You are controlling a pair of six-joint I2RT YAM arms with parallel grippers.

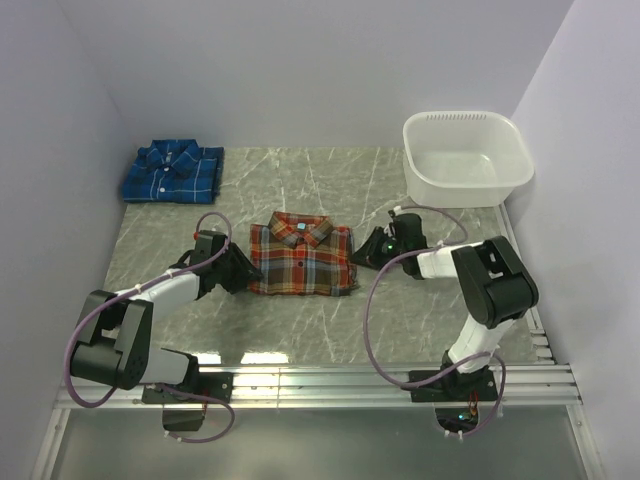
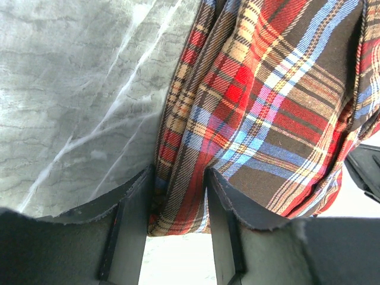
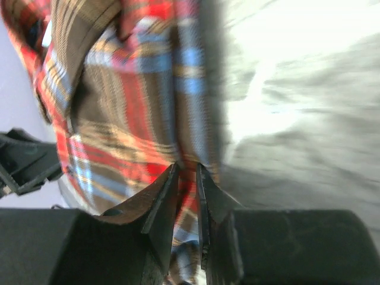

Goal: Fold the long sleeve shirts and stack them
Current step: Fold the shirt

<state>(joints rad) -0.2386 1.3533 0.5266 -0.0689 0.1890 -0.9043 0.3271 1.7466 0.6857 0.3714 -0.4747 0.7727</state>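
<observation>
Folded red shirt (image 1: 300, 258) mid-table, collar away. L gripper (image 1: 245, 272) pinches its left edge, R gripper (image 1: 362, 250) its right; cloth fills both jaw gaps. Folded blue shirt (image 1: 172, 172) at far-left corner, nearer L gripper. Prob. stack goes there.

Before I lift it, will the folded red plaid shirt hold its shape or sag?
Likely floppy: the red plaid shirt looks like soft woven cloth, so its middle should sag between the left gripper and right gripper. Probably not slippery, since the fabric bunches in both grips.
</observation>
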